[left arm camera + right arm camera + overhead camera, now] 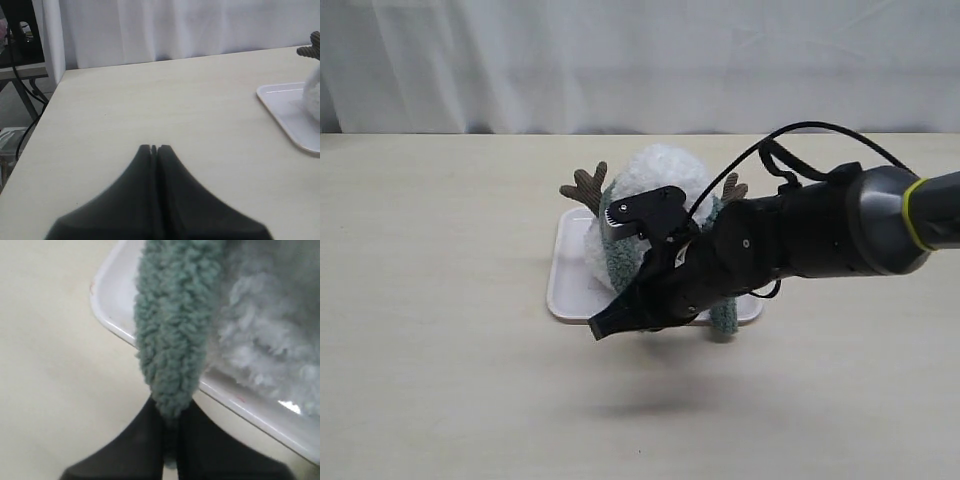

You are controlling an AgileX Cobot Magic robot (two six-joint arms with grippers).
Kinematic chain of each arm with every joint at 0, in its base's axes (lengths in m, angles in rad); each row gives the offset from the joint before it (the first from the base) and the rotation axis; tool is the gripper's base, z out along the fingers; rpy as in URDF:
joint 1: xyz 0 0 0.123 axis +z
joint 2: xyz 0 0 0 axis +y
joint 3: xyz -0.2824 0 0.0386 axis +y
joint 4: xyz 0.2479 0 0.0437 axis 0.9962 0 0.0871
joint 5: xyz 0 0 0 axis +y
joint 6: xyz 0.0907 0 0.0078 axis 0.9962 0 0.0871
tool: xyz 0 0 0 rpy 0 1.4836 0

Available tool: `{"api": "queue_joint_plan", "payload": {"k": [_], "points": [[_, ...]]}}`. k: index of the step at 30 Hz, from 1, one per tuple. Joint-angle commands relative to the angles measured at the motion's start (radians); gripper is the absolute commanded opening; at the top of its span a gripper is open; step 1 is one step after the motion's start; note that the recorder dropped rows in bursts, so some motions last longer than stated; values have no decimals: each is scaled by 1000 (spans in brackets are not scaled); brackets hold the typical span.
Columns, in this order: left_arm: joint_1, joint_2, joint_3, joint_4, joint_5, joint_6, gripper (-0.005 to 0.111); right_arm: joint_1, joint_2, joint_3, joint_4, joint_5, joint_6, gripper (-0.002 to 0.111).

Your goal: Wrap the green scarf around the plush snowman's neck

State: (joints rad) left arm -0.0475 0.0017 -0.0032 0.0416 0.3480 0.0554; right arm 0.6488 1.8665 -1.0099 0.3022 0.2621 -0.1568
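The plush snowman (665, 172) lies on a white tray (565, 285), its brown twig arms sticking out to both sides. The green scarf (620, 262) runs down over its white fluff on the left, and another length of it (723, 318) hangs past the tray's front edge on the right. My right gripper (608, 323) reaches across in front of the tray. In the right wrist view it (170, 409) is shut on the end of the scarf (172, 330), beside the white fluff (270, 330). My left gripper (155, 148) is shut and empty over bare table.
The tray's corner (285, 102) and a bit of the snowman (315, 92) show at the edge of the left wrist view. A white curtain hangs behind the table. The table's left edge (45, 115) drops off, with a stand and cables beyond it.
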Motion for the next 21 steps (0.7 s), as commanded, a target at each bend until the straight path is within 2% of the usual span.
{"api": "queue_joint_plan", "payload": {"k": [1,5,9,21], "points": [[1,-2,3,-1,-16,-1,0,-9,-44,-2,-172,88,13,4],[1,-2,3,-1,-16,-1,0,-9,-44,-2,-415,144,206,4],[1,-2,3,-1,-16,-1,0,-9,-42,-2,-550,172,331,4],[1,-2,3,-1,-16,-1,0,-9,20,-2,-557,177,333,4]]}}
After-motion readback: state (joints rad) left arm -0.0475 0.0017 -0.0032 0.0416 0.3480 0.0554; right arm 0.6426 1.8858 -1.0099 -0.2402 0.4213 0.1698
